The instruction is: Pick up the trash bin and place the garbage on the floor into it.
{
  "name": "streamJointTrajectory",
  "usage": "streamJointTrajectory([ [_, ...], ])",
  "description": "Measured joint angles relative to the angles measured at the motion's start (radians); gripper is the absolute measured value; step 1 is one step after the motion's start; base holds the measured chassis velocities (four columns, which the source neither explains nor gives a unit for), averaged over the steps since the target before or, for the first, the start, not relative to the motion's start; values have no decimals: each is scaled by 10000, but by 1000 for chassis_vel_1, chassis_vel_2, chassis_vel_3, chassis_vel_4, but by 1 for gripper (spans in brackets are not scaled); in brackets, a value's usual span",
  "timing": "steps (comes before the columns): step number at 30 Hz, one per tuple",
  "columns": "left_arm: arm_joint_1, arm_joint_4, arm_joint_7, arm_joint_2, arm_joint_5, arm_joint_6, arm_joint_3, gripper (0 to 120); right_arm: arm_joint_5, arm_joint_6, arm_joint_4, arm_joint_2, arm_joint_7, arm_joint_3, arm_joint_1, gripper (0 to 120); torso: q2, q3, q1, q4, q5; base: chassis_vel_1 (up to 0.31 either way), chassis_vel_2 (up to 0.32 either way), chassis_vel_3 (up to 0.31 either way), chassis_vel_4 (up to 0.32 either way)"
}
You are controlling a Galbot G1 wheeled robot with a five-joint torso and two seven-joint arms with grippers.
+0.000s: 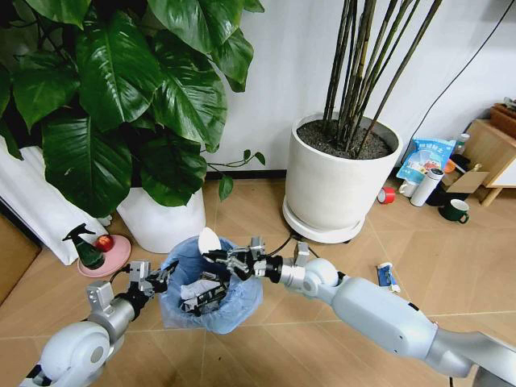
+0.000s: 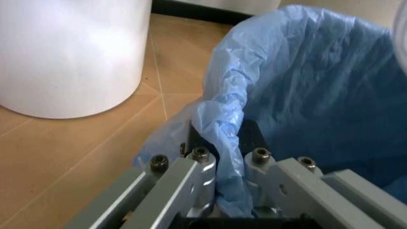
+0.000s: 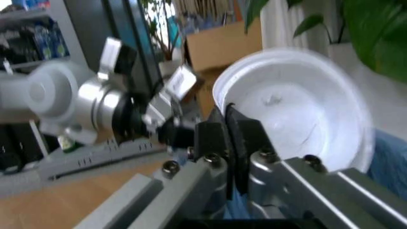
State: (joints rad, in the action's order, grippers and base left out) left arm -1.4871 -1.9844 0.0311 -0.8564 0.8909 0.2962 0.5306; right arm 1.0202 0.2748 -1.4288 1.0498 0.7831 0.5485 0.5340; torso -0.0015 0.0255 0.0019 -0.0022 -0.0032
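Note:
The trash bin (image 1: 234,310), lined with a light-blue bag (image 2: 305,86), sits low in the middle of the head view. My left gripper (image 1: 165,274) is shut on its rim, its fingers (image 2: 200,164) pinching the folded bag edge. Just above the bin's opening, my right gripper (image 1: 216,256) is shut on a white disc (image 1: 208,239), which stands on edge. The same disc (image 3: 299,109) is large in the right wrist view, clamped at its edge. Crumpled white paper and dark scraps (image 1: 201,294) lie inside the bin. A blue-white packet (image 1: 388,276) lies on the floor (image 1: 451,258) to the right.
Two big white plant pots (image 1: 339,185) (image 1: 161,222) stand behind the bin; the nearer one (image 2: 70,52) is close to my left gripper. A green spray bottle (image 1: 85,246) stands on a pink plate at left. A red tape roll (image 1: 387,195), cups and bags lie at far right.

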Motion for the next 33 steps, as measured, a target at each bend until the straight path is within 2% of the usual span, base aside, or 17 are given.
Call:
streamJointTrajectory([
  [1,0,0,0,0,0,0,0,0,0,0,0,0,0,0,0,0,0,0,0,0,0,0,0,0,0],
  [4,-16,-68,-9,-82,18,6,67,0,-287,-175,307,-15,-3,402,-297,17,0,0,0,0,0,0,0,0,0],
  [5,-16,-68,-9,-82,18,6,67,0,-287,-175,307,-15,-3,402,-297,17,0,0,0,0,0,0,0,0,0],
  [8,-31,-109,-19,-98,94,12,225,0,-357,-223,377,-273,-10,412,-370,30,0,0,0,-1,2,0,0,0,0],
  [9,-31,-109,-19,-98,94,12,225,0,-357,-223,377,-273,-10,412,-370,30,0,0,0,-1,2,0,0,0,0],
  [12,-40,-110,-15,-92,118,11,282,0,-337,-262,260,-477,-41,190,-370,43,1,-1,0,0,2,0,0,0,0],
  [13,-40,-110,-15,-92,118,11,282,0,-337,-262,260,-477,-41,190,-370,43,1,-1,0,0,2,0,0,0,0],
  [16,-59,-134,-12,-104,127,10,279,0,-287,-297,71,-731,-58,-81,-355,58,2,-1,0,0,2,0,0,0,0],
  [17,-59,-134,-12,-104,127,10,279,0,-287,-297,71,-731,-58,-81,-355,58,2,-1,0,0,2,0,0,0,0],
  [19,-84,-135,-15,-118,126,10,288,0,-266,-312,-119,-963,-73,-406,-198,70,2,-1,0,-1,2,0,0,0,0],
  [20,-84,-135,-15,-118,126,10,288,0,-266,-312,-119,-963,-73,-406,-198,70,2,-1,0,-1,2,0,0,0,0],
  [25,-84,-135,-20,-101,146,10,378,0,-273,-316,-491,-1506,-66,-1243,408,93,1,-1,0,-2,3,0,0,0,0],
  [29,-61,-129,-32,-85,171,11,389,0,-338,-316,-751,-1803,-45,-1764,899,100,2,-1,0,-1,2,0,0,0,0],
  [33,-48,-129,-51,-83,195,21,382,0,-466,-302,-934,-2020,-32,-2486,1538,100,2,-1,0,1,1,0,0,0,0],
])
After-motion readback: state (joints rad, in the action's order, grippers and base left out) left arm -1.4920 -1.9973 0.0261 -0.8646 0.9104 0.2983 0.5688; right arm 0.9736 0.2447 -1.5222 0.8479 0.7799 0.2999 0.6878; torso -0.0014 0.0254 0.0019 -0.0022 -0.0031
